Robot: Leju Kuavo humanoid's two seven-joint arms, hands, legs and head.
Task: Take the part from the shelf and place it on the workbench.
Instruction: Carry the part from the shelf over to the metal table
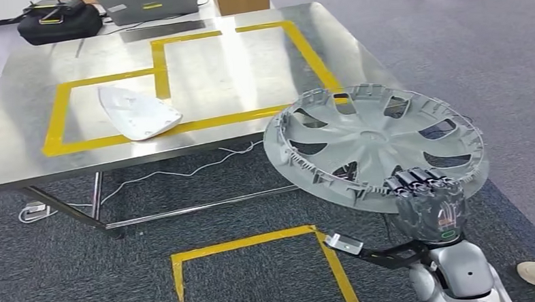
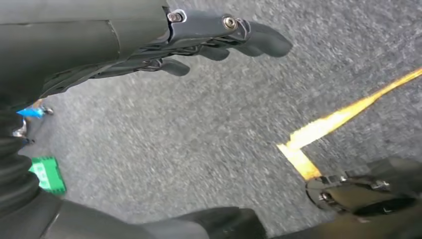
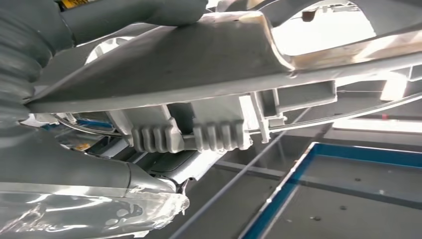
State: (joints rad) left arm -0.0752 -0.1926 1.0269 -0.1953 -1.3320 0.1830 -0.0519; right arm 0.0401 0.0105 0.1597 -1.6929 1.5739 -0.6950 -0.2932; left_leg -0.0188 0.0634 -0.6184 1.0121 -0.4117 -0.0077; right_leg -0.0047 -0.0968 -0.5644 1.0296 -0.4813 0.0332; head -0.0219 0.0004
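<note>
Gripping a grey wheel cover (image 1: 373, 143) by its near rim, your right robot hand (image 1: 429, 202) holds the part in the air off the near right corner of the steel counter (image 1: 19, 145).

Your right robot hand's dark fingers (image 1: 416, 178) curl over the rim onto the cover's ribbed inner face, which is turned up; the disc is tilted, its far edge overlapping the counter's corner and its near edge over the grey carpet (image 1: 253, 192). Being round, the cover shows no long axis. Your left robot hand (image 2: 219, 37) hangs over the carpet, fingers loosely apart and holding nothing. On the counter, a white moulded part (image 1: 139, 112) lies across the yellow tape outline (image 1: 59, 119), well apart from the cover.
</note>
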